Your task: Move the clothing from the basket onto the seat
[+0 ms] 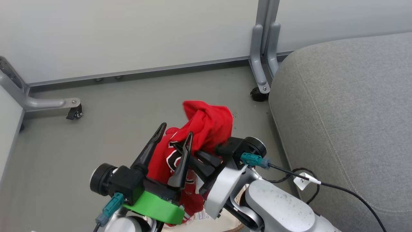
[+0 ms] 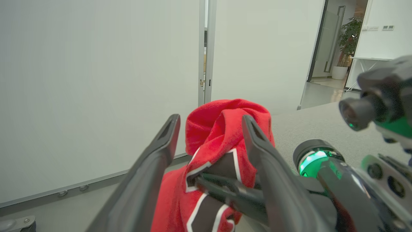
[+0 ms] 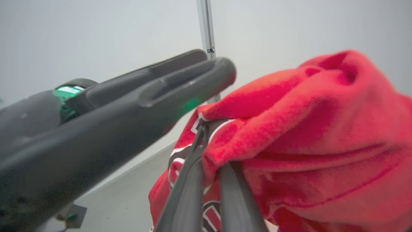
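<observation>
Red jersey cloth, the clothing [image 1: 209,125], hangs bunched in the air in front of me, above the grey floor [image 1: 112,129] and to the left of the seat [image 1: 347,112]. My right gripper [image 1: 175,145] is clamped on it: in the right wrist view both fingers are pressed together with a fold of red fabric and a strip of the black-and-white lettering caught between them. My left gripper [image 1: 177,129] stands wide apart. The cloth rises between its two fingers in the left wrist view, but they are not pinching it, so I judge the right arm to be carrying the whole load.

The lower end of the garment trails down behind both wrists toward a sliver of the basket [image 1: 225,225] at the bottom edge of the head view. I cannot tell whether the hem is free of the basket or whether more clothing lies in it.

I read this as the carry step, with one piece up out of the basket and not yet over the cushion. Next I need the left fingers drawn back out of the folds so they do not snag. Then the right arm should swing to my right, high enough for the trailing end to clear the rounded edge of the seat. Only once the cloth is over the grey cushion should that gripper part.
</observation>
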`<state>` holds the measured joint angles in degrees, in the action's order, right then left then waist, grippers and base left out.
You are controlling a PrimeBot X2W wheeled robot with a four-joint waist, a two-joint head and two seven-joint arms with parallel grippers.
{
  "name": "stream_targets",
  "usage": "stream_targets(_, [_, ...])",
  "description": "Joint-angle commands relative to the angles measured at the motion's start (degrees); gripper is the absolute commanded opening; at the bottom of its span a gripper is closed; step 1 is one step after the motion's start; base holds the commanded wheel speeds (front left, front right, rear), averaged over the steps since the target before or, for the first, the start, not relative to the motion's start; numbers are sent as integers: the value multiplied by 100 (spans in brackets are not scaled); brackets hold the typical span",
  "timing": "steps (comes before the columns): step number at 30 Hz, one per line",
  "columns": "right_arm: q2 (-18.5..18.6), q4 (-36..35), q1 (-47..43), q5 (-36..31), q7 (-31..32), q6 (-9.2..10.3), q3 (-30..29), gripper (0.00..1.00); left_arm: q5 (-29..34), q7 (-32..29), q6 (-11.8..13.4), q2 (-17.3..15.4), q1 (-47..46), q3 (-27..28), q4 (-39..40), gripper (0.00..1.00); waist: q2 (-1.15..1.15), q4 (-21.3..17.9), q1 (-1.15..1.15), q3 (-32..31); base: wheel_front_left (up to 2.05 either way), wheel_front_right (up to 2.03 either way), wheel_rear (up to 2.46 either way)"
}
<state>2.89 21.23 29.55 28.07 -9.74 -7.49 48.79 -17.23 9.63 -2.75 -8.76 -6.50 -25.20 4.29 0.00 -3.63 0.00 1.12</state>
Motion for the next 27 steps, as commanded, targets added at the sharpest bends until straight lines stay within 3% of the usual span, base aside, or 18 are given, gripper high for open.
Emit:
stream_targets(1, [1,31,87,1,-68,0,-32,0,47,-52,0,-101,89,-17,22,100,0,36,0,13,0,0,0])
stream_targets(11, [2,384,227,-116,-179,0,-265,0,182,-353,-85,-470,505,-276,167,100,0,223,0,54,0,0,0])
stream_targets(27, [3,676,231,-132,-293,0,-419,0,192,-376,-4,-567,678,-454,-78,100,0,219,0,97,0,0,0])
